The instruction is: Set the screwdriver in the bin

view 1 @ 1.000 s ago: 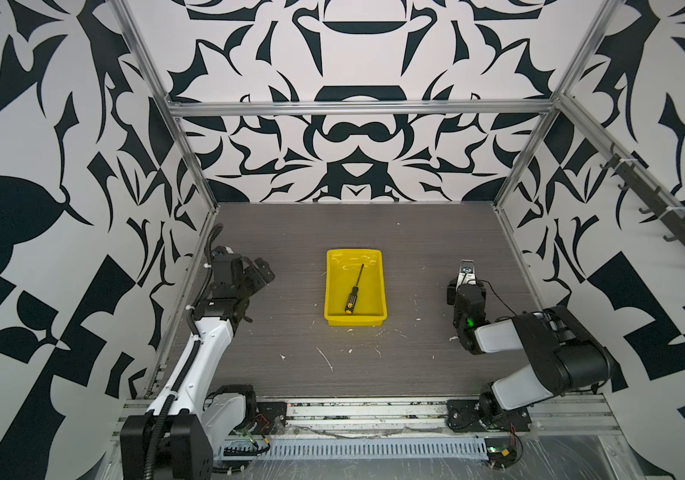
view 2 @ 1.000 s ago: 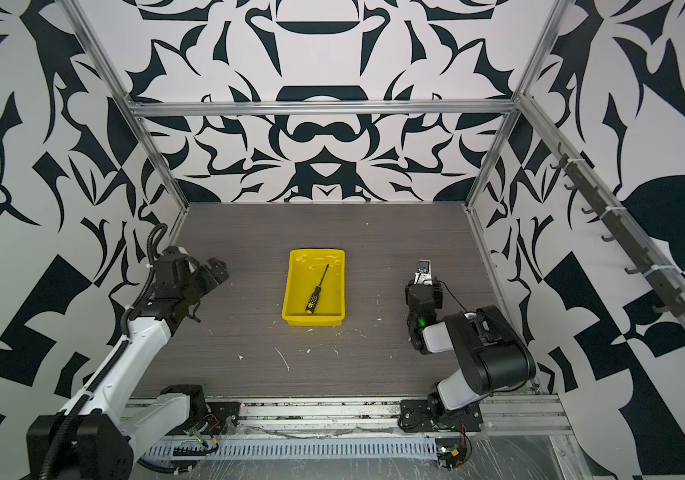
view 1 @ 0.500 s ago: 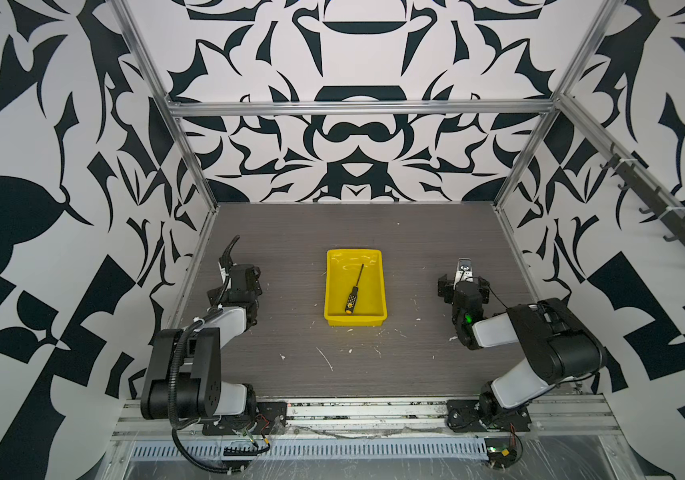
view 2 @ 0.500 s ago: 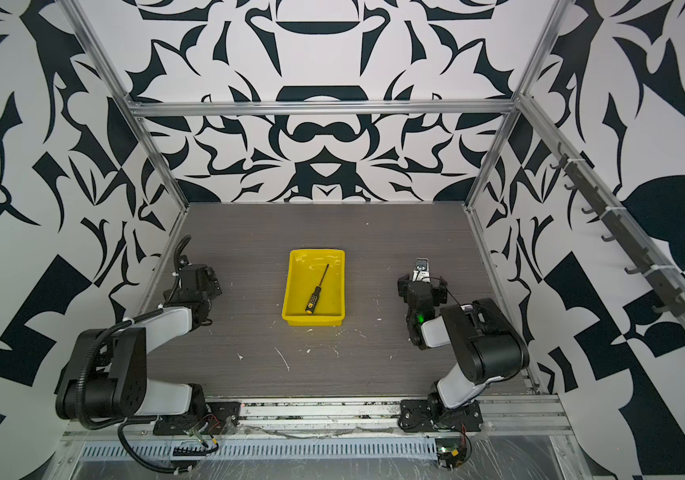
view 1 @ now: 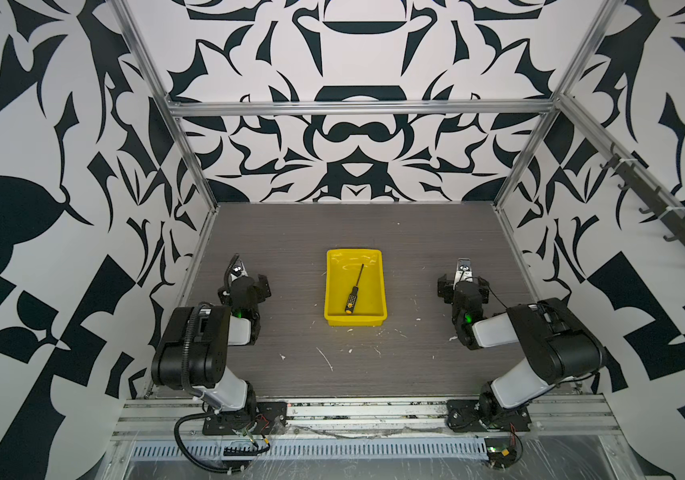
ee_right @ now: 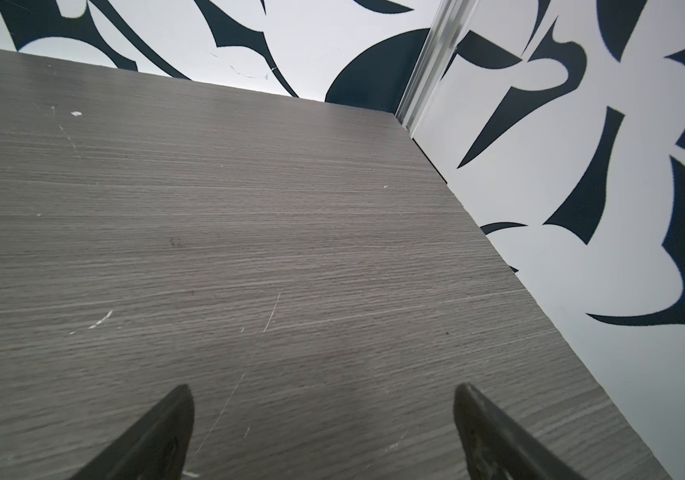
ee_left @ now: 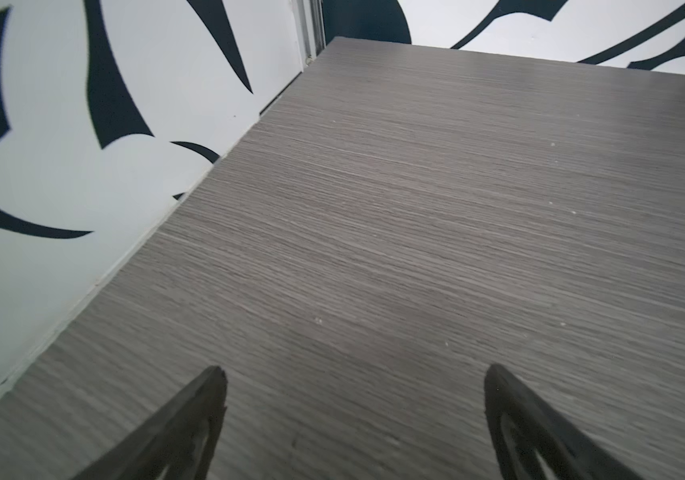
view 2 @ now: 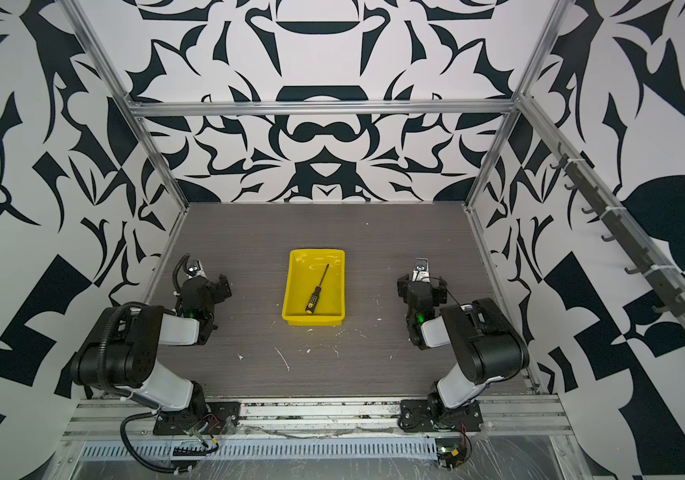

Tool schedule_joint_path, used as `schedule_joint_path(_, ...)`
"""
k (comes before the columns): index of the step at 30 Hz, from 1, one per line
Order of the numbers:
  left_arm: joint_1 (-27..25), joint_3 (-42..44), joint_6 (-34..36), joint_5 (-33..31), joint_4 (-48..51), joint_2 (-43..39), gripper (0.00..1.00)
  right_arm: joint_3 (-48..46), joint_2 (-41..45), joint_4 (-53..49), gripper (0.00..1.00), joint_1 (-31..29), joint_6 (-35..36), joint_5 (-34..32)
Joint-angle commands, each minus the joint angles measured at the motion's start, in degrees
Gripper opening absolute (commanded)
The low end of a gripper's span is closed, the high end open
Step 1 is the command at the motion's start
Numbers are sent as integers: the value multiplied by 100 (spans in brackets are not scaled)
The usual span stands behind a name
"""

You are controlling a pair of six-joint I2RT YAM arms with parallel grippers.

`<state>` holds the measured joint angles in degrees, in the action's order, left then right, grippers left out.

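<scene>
Both top views are being centred on the bin (view 1: 355, 321) (view 2: 313, 321), a shallow yellow tray that is being carried by the grey wood-grain table (view 1: 332, 228) in the middle of the frame. The screwdriver (view 1: 354, 290) (view 2: 317, 290) is being kept inside the bin, lying flat on its glossy bottom. Its thin dark shaft is being pointed toward the upper right of the tray, and its black, yellow-dotted handle is being turned toward the lower left, close to the front wall. The screwdriver is being touched by neither gripper. In both top views the left arm (view 1: 203, 340) is being kept folded at the lower left of the frame and the right arm (view 1: 556, 340) at the lower right, each well apart from the bin, one on either side of it. White scuffs and flecks (view 1: 326, 359) are being shown on the table just below the bin. In the left wrist view the jaws of the left gripper (ee_left: 356, 374) are being held spread wide, with only bare table being seen between its dark fingertips (ee_left: 199, 407). In the right wrist view the jaws of the right gripper (ee_right: 322, 388) are likewise being held spread wide over bare, scratched table, its fingertips (ee_right: 166, 415) being kept far apart beside the black-and-white patterned wall (ee_right: 581, 208).
</scene>
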<state>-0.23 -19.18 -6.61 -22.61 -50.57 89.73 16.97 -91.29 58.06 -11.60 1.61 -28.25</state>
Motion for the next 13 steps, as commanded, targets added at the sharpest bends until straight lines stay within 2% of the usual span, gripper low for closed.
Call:
schedule_joint_path(1, 50, -91, 40, 152, -639, 25, 100, 122, 93, 113, 100, 26, -73, -8)
schedule_joint_path(4, 56, -165, -16, 186, -253, -97, 99, 117, 88, 126, 100, 28, -68, -7)
schedule_joint_path(7, 58, -134, 5, 178, -435, -30, 100, 129, 74, 126, 100, 49, -140, 48)
schedule_joint_path(10, 56, -140, -2, 178, -366, -60, 99, 289, 192, -415, 100, 399, -231, 1006)
schedule_joint_path(13, 58, -140, 0, 178, -376, -51, 99, 159, 187, -164, 100, 421, -133, 1159)
